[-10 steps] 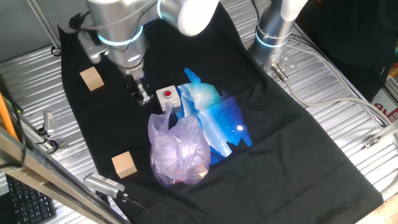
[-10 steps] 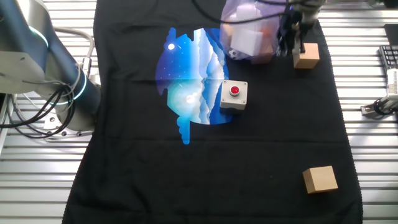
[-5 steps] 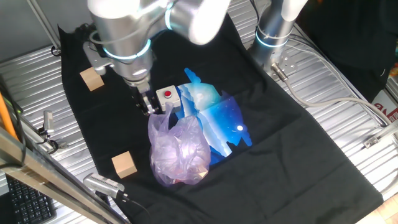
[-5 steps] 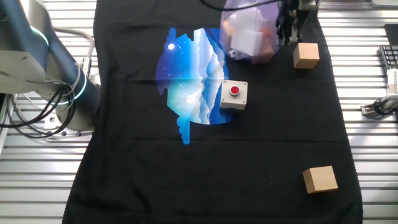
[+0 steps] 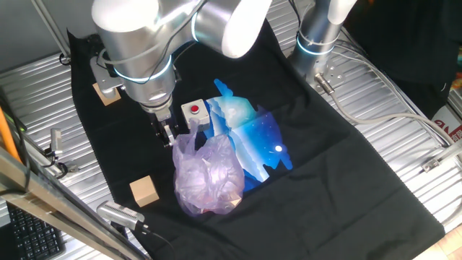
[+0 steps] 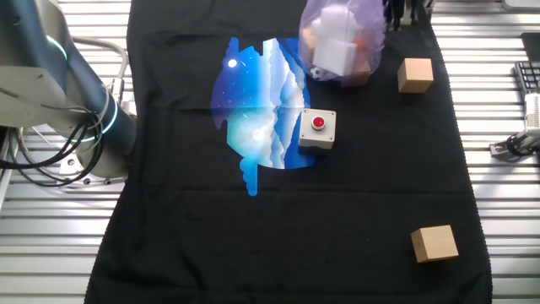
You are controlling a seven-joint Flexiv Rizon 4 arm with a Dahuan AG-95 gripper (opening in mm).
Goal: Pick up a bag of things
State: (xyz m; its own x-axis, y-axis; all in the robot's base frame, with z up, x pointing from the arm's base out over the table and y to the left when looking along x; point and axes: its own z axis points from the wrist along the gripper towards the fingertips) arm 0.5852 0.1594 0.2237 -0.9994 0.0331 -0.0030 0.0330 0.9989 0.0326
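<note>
The bag of things is a crinkly pale-purple plastic bag, bulging, lying on the black cloth; in the other fixed view white and orange items show through it. My gripper hangs high just left of the bag's upper knotted edge, close beside it and not around it. Its fingers look parted and empty. In the other fixed view only the fingertips show, at the top edge to the right of the bag.
A flat blue-and-white sheet lies against the purple bag's right side. A grey box with a red button sits just behind the gripper. Wooden cubes lie at front left and back left. A second arm's base stands behind.
The gripper has moved from beside the back-left cube toward the front, to the purple bag's left upper edge. The bag, sheet, box and cubes have not moved.
</note>
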